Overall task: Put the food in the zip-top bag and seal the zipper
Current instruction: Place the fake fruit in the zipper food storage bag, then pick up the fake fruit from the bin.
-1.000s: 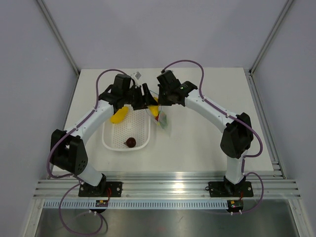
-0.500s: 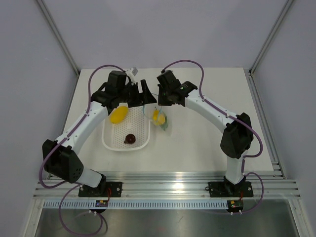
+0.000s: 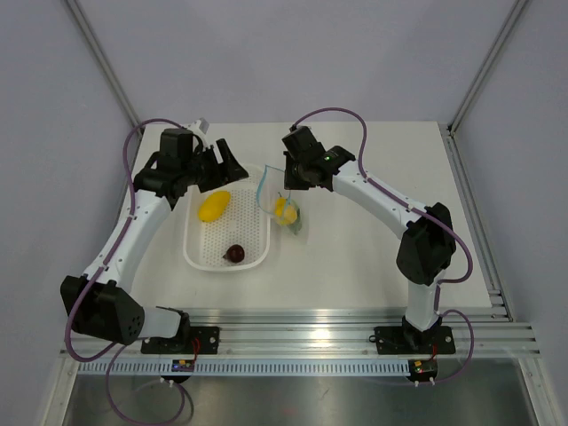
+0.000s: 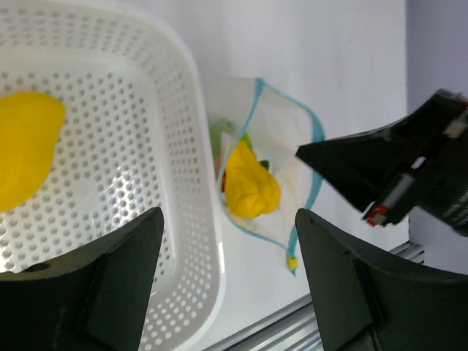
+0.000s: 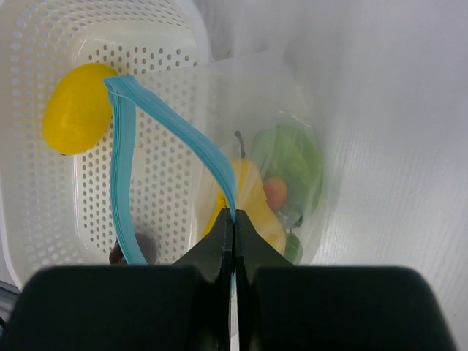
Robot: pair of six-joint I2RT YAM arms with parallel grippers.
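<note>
Clear zip-top bag (image 3: pixel 284 209) beside white basket (image 3: pixel 192 252), zipper (image 5: pixel 123 168) pinched by right gripper (image 5: pixel 234 216); left gripper (image 4: pixel 228 219) spread wide above basket.

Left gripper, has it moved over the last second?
Yes. The left gripper has pulled back to the left, away from the zip-top bag, and now hangs open above the white basket's far edge.

1. Clear zip-top bag (image 3: pixel 286 202) stands upright just beside the white basket (image 3: pixel 190 241), mouth open.
2. Light blue zipper (image 5: pixel 123 146) is unsealed, its two strips parted.
3. Inside the bag: yellow fruit (image 4: pixel 250 186), green leaf (image 5: pixel 296 157), small reddish piece (image 5: pixel 275 191).
4. In the basket: second yellow fruit (image 3: pixel 214 206), dark red fruit (image 3: pixel 235 255).
</note>
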